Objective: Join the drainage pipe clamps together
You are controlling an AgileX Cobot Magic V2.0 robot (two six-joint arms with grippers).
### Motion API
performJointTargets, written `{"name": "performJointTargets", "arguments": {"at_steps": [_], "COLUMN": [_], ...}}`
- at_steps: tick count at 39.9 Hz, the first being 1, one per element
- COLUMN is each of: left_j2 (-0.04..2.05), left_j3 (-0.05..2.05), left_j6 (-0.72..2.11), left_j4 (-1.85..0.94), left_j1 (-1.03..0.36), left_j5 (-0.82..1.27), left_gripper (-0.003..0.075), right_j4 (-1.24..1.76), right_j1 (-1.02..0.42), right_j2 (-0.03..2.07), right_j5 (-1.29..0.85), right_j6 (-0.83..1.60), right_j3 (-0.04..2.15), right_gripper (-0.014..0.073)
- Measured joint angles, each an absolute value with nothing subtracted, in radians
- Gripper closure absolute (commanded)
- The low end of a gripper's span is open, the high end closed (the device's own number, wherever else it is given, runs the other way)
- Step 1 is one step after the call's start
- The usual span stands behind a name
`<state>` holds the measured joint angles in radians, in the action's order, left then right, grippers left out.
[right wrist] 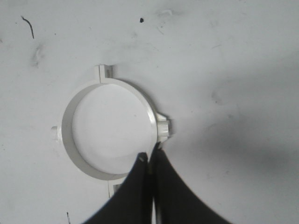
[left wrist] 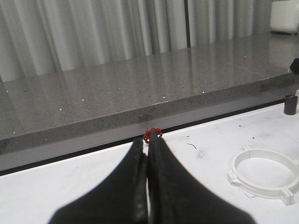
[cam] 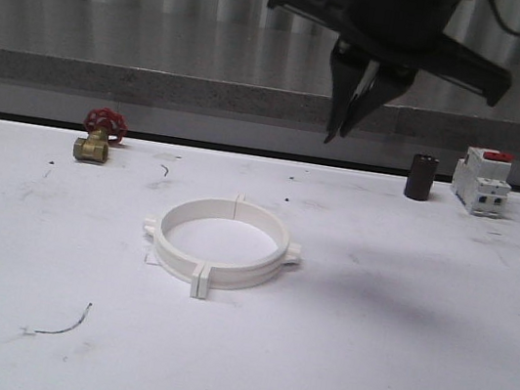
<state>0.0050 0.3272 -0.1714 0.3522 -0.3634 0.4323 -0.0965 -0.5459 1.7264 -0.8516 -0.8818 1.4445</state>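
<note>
- Front view: the right pincer [cam: 342, 129] hangs high above the table [cam: 393, 355] with its fingers pressed together and holding nothing. Below it and a little to its left lie the drainage pipe clamps [cam: 220, 246], already meeting as a closed ring, their flat end flanges paired at the near and far seams. The ring lies flat and by itself, which I read as the joining being done and the arm lifted clear so as not to disturb it. A brass valve with a red handwheel [cam: 98, 137], a black cylinder [cam: 421, 177] and a white breaker with a red switch [cam: 482, 181] stand well apart, along the far edge, out of the working area.
- Left wrist view: the left pincer [left wrist: 147, 142] is likewise pinched closed and empty. The ring [left wrist: 264, 173] sits off to its right on the table [left wrist: 56, 186], and the red handwheel [left wrist: 152, 135] peeks out just beyond the fingertips. Held to one side like this, the arm seems parked, not working.
- Right wrist view: the right pincer [right wrist: 150, 158] points down at a slant, its tips over the ring's [right wrist: 112, 126] rim beside a small outer tab. I cannot tell whether the halves are firmly latched or merely touching.
</note>
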Motion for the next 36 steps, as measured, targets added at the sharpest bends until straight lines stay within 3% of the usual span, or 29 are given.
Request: {"name": "performJointTargets", "arguments": {"at_steps": [9, 20, 29, 36], "left_j2": [0.005, 0.005, 0.005, 0.005], "left_j3": [0.327, 0.327, 0.327, 0.327], "left_j6": [-0.171, -0.171, -0.171, -0.171], "left_j4": [0.352, 0.352, 0.352, 0.352], "left_j1": [-0.363, -0.363, -0.363, -0.363], "left_j5": [0.432, 0.432, 0.432, 0.432], "left_gripper": [0.0741, 0.0741, 0.0741, 0.0741], "right_j4": [-0.063, -0.019, -0.035, -0.054], "right_j1": [-0.48, -0.288, -0.147, -0.143], "right_j2": [1.62, 1.421, 1.166, 0.905], "right_j5": [-0.939, -1.012, -0.977, -0.768], "right_j6": [-0.717, -0.427, -0.241, -0.182], "right_j3": [1.444, 1.38, 1.136, 0.852], "right_gripper": [0.0707, 0.0707, 0.0707, 0.0707]}}
